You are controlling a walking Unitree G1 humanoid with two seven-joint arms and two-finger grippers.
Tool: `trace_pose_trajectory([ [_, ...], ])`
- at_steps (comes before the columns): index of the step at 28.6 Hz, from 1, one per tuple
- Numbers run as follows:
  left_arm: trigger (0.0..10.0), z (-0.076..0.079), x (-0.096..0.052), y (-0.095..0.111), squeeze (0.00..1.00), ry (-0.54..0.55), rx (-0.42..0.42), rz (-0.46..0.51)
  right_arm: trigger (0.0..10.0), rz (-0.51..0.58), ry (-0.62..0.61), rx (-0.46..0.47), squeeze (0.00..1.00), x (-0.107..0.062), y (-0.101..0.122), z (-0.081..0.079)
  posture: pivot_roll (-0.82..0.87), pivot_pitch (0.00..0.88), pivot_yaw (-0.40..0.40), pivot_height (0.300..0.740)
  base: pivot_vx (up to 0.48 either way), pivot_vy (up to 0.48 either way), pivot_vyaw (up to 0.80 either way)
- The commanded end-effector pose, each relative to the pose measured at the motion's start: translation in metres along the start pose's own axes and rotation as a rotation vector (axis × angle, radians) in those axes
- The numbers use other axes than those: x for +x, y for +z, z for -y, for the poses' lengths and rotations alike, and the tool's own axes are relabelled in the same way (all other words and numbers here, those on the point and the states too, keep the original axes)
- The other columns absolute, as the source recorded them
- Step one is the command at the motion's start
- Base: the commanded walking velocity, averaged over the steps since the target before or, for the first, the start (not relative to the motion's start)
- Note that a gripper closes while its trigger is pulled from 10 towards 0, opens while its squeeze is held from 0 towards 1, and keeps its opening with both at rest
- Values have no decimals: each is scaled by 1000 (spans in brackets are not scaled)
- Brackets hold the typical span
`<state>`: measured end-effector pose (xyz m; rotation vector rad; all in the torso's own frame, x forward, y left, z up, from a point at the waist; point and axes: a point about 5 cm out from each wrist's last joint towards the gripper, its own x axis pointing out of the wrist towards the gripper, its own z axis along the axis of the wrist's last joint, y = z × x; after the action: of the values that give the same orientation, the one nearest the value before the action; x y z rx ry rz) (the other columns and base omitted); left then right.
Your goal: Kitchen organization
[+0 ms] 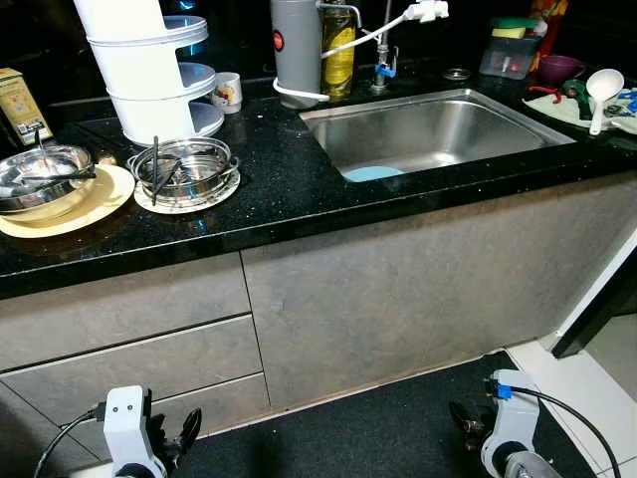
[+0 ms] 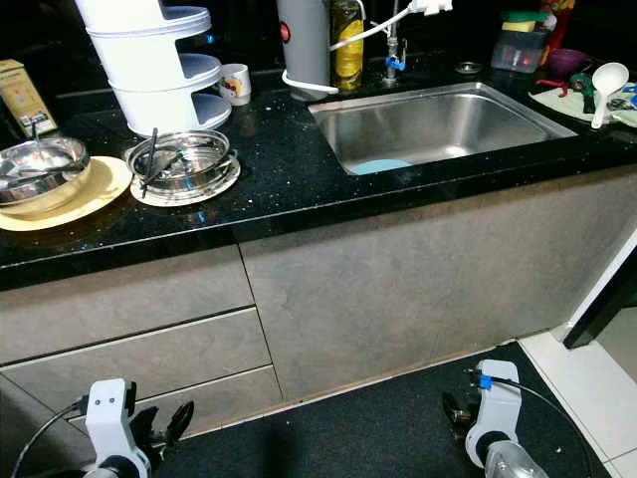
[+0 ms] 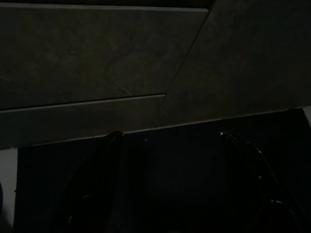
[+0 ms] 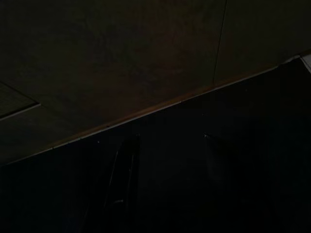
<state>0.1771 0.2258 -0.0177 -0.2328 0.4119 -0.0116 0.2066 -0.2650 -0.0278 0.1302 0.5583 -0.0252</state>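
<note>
- Here, my left gripper (image 1: 184,430) and right gripper (image 1: 464,416) hang low by the cabinet front (image 1: 398,299), fingers spread, holding nothing.
- Steel bowls (image 1: 184,169) sit near the black counter's (image 1: 299,194) front edge, left of the sink (image 1: 438,129).
- Dark floor mat (image 1: 368,428) lies open between my arms.

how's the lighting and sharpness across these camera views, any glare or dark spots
Left eye view: sharp, glare on the sink and steel bowls. Right eye view: the same. Left wrist view: very dark, left tool open, faint. Right wrist view: darker, right tool open.
</note>
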Motion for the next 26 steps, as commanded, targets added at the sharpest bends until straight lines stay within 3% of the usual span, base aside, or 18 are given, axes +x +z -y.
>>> trace_pose_trajectory([
  [1,10000,-2,-1,3,0,14,0,18,10000,-5,-9,23,0,-2,-2,1,-17,0,11,740,0,0,0],
  [26,10000,0,3,1,0,24,-5,24,10000,-28,-25,34,0,2,-3,3,-32,0,-4,740,0,0,0],
])
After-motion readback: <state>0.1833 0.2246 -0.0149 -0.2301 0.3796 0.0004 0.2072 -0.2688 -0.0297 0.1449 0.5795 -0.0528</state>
